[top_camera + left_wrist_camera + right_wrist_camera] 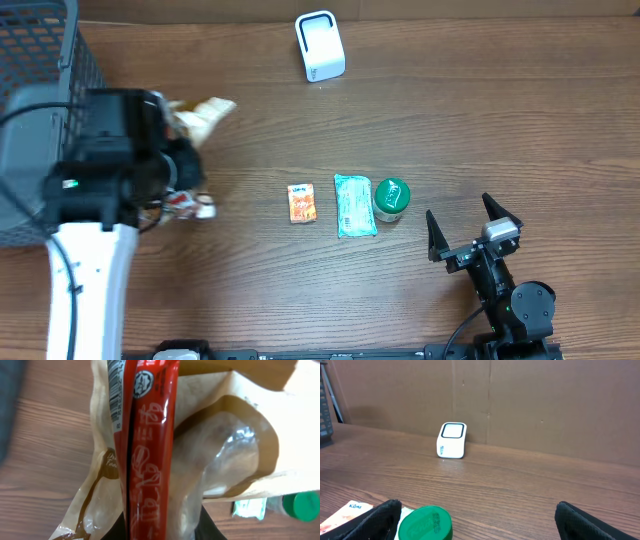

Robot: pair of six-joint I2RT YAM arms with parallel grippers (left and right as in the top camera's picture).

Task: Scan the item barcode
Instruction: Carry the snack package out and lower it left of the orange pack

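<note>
Gripping the snack bag (225, 460), the left gripper (160, 529) has its two dark fingers closed tight on the bag's near end, with the tan paper and clear window spreading away from them in the left wrist view. A red strip (150, 460) runs lengthwise down the bag, and a barcode (116, 390) sits on a white band just beside that strip, at the end away from the fingers. From overhead, the bag is at the left side of the table (500, 110), mostly covered by the left arm, with tan paper showing on the far side of the arm and a red and white end on the near side. The bag is held clear of the wood. The scanner (320, 46), a small white box, stands upright at the far edge near the middle, well apart from the bag, which lies to its left and nearer. Whether the barcode faces the scanner cannot be determined. A dark mesh basket (40, 60) occupies the far left corner, beside the left arm. In a row at mid-table lie an orange packet (302, 202), a pale green pouch (355, 205) and a green-lidded jar (391, 198), pouch and jar touching. The right gripper (458, 206) sits near right, fingers spread wide, holding nothing.
</note>
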